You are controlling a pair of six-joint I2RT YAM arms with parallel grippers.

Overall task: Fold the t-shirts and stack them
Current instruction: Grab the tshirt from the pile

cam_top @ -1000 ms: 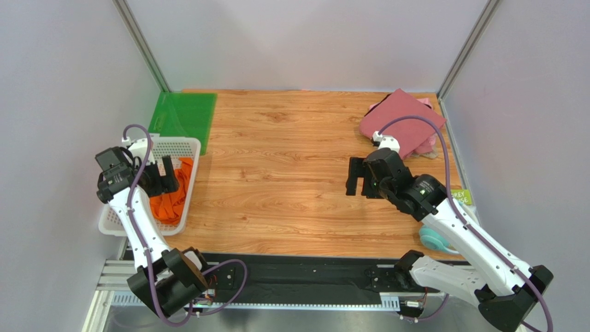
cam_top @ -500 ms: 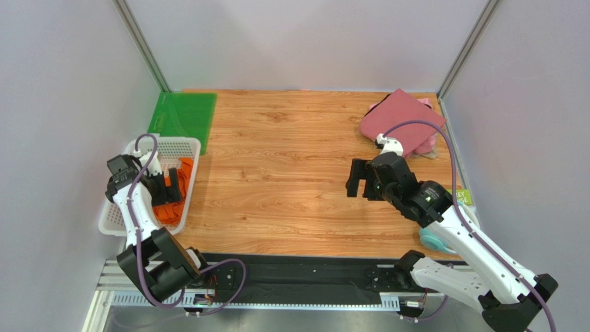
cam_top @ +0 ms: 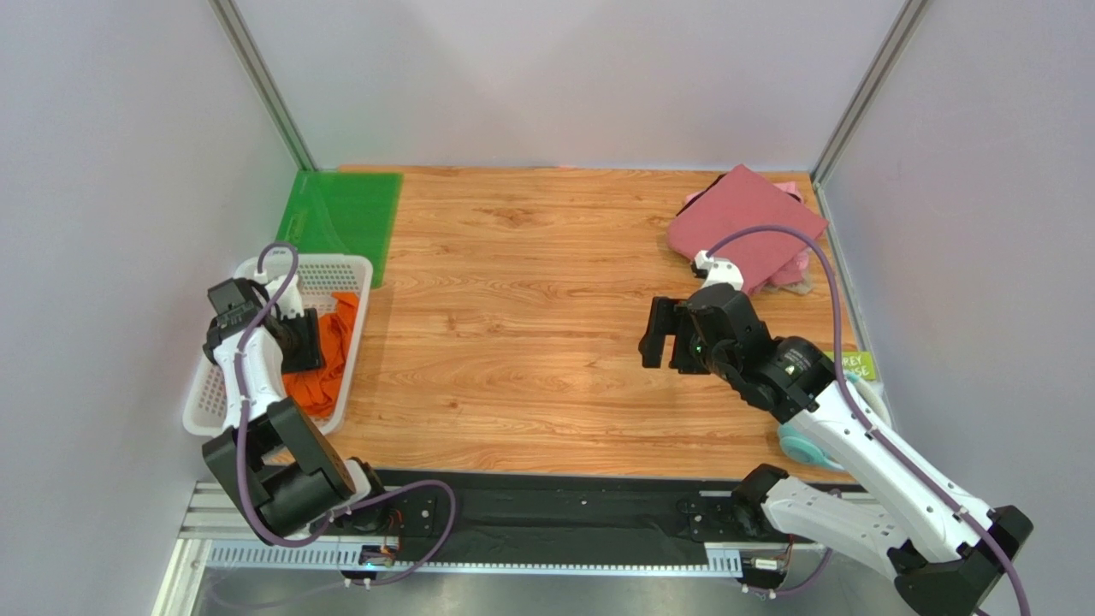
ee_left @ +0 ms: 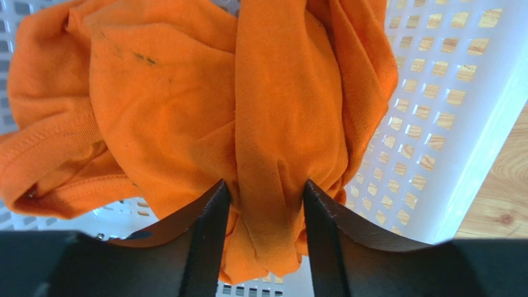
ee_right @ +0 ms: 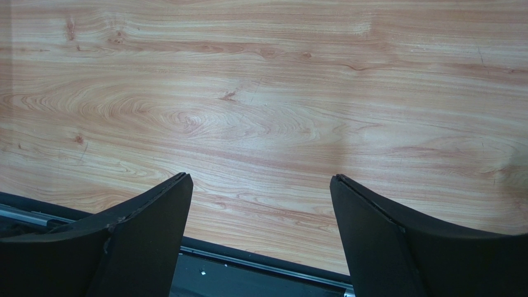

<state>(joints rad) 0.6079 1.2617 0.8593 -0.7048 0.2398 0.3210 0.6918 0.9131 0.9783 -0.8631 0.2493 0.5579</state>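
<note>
Left fingers (ee_left: 207,226) pinch a fold of the orange shirt (ee_left: 161,105) in the basket (ee_left: 434,124) at the worktop's (cam_top: 540,282) left edge; right fingers (ee_right: 142,229), spread wide, hover well apart, mid-worktop.

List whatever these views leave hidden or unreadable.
- Top view: pale pink t-shirt, mostly covered by the maroon t-shirt; its fold cannot be judged.
- Top view: teal object, partly behind the right arm; unidentifiable.
- Left wrist view: orange t-shirt, bunched; cut off by the top edge and the left gripper.
</note>
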